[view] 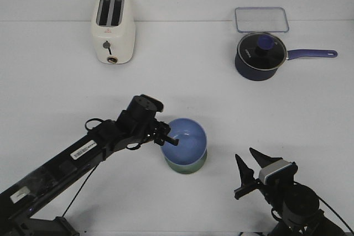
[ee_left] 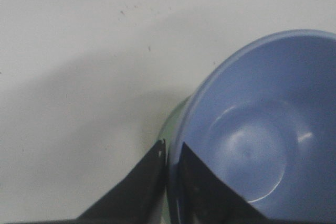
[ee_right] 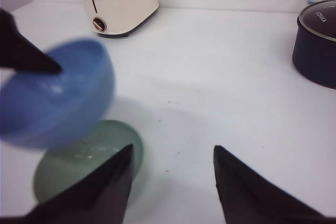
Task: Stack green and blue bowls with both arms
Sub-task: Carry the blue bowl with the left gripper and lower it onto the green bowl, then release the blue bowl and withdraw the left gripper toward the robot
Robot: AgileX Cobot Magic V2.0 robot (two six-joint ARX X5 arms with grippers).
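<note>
My left gripper (view: 169,135) is shut on the rim of the blue bowl (view: 185,143) and holds it in the air just above the green bowl (view: 188,165), which sits on the white table. In the left wrist view one finger is inside the blue bowl (ee_left: 262,129) and one outside, with a sliver of the green bowl (ee_left: 173,121) below. In the right wrist view the blue bowl (ee_right: 55,95) hovers tilted over the green bowl (ee_right: 86,158). My right gripper (view: 250,161) is open and empty, to the right of the bowls (ee_right: 173,153).
A cream toaster (view: 113,29) stands at the back left. A dark-blue lidded saucepan (view: 260,54) with its handle pointing right stands at the back right, and a clear rectangular lid (view: 261,19) lies behind it.
</note>
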